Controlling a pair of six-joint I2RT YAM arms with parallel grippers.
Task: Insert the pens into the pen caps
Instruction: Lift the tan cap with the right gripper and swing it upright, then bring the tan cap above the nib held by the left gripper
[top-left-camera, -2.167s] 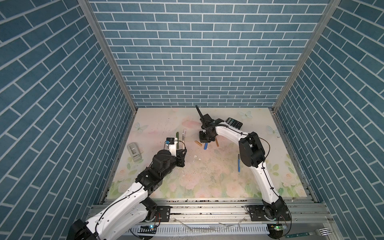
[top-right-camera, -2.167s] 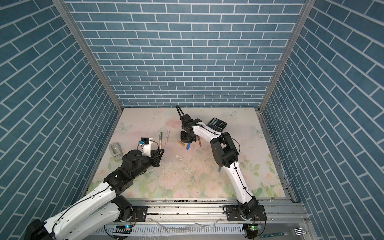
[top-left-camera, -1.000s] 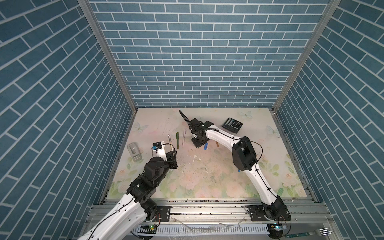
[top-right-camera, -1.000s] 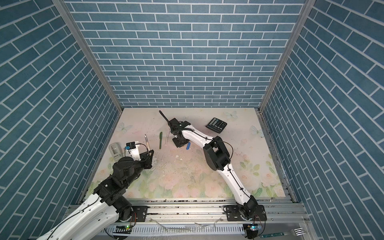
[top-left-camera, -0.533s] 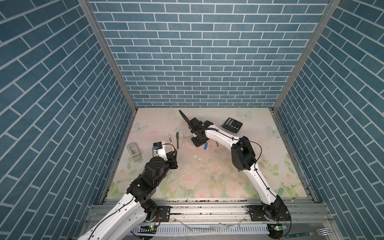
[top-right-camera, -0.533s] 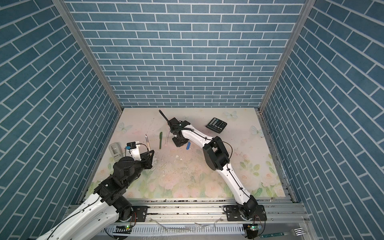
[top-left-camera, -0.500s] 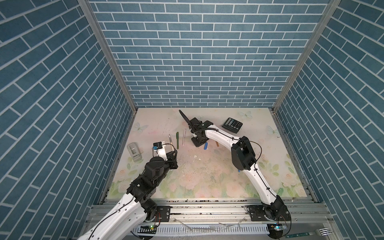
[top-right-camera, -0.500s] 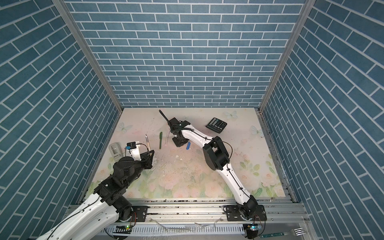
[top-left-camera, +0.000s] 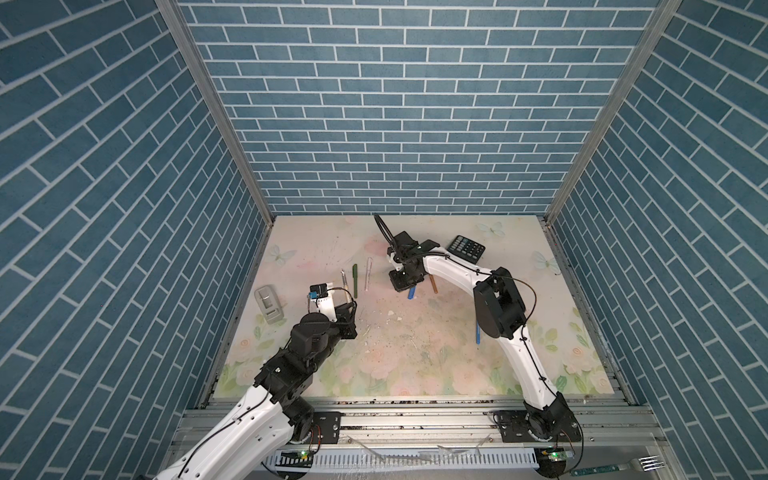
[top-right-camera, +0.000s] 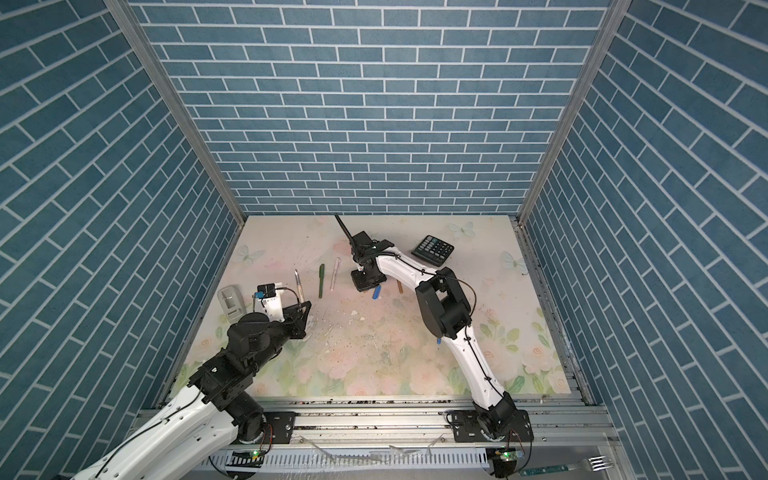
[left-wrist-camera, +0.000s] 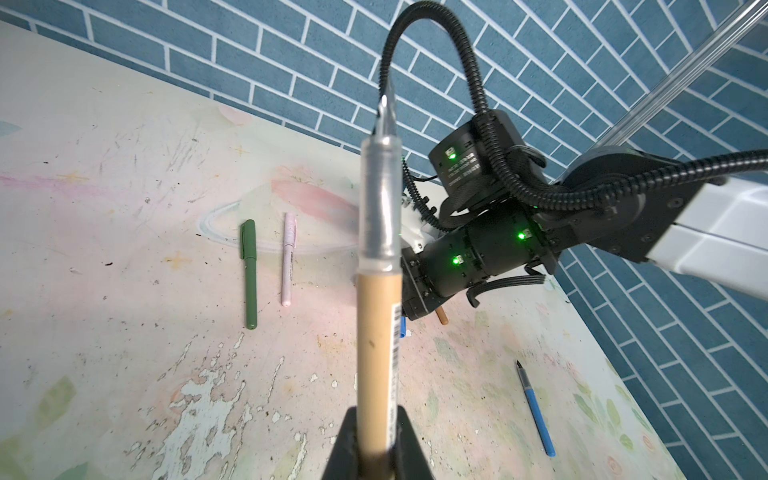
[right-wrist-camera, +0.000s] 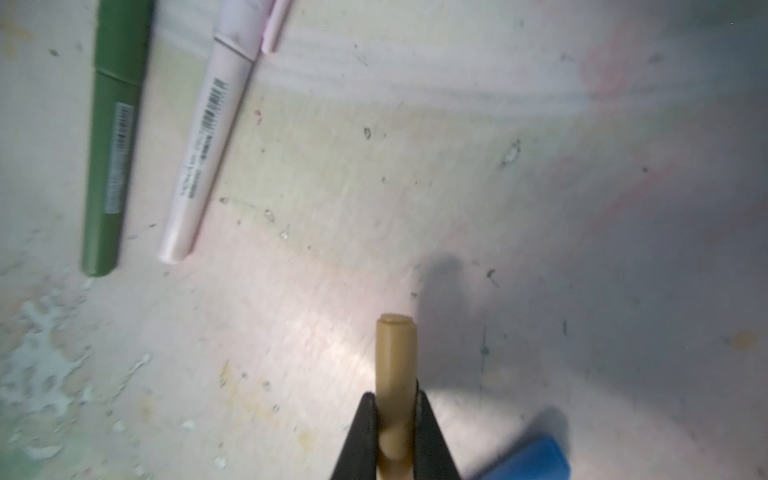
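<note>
Clamping the tan pen (left-wrist-camera: 378, 324) by its barrel, the left gripper (left-wrist-camera: 376, 417) holds it at left, bare tip toward the far wall. At far centre the right gripper (right-wrist-camera: 397, 415) is pinched on the tan cap (right-wrist-camera: 395, 353), low over the floral mat (top-left-camera: 415, 357), with the blue cap (right-wrist-camera: 528, 461) just beside it. The green pen (top-left-camera: 355, 280) and pink pen (top-left-camera: 368, 273), both capped, lie side by side between the grippers. The uncapped blue pen (top-left-camera: 478, 332) lies off to the right.

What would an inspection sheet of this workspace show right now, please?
Surface: floral mat, scuffed, paint flaking.
Job's things: green pen and pink pen capped, side by side; blue pen uncapped; blue cap loose.
Clutter: calculator, grey plastic item, fork off the mat.
Grippers: left gripper shut on tan pen; right gripper shut on tan cap.
Cables: black conduit loops over right wrist.
Surroundings: blue brick walls.
</note>
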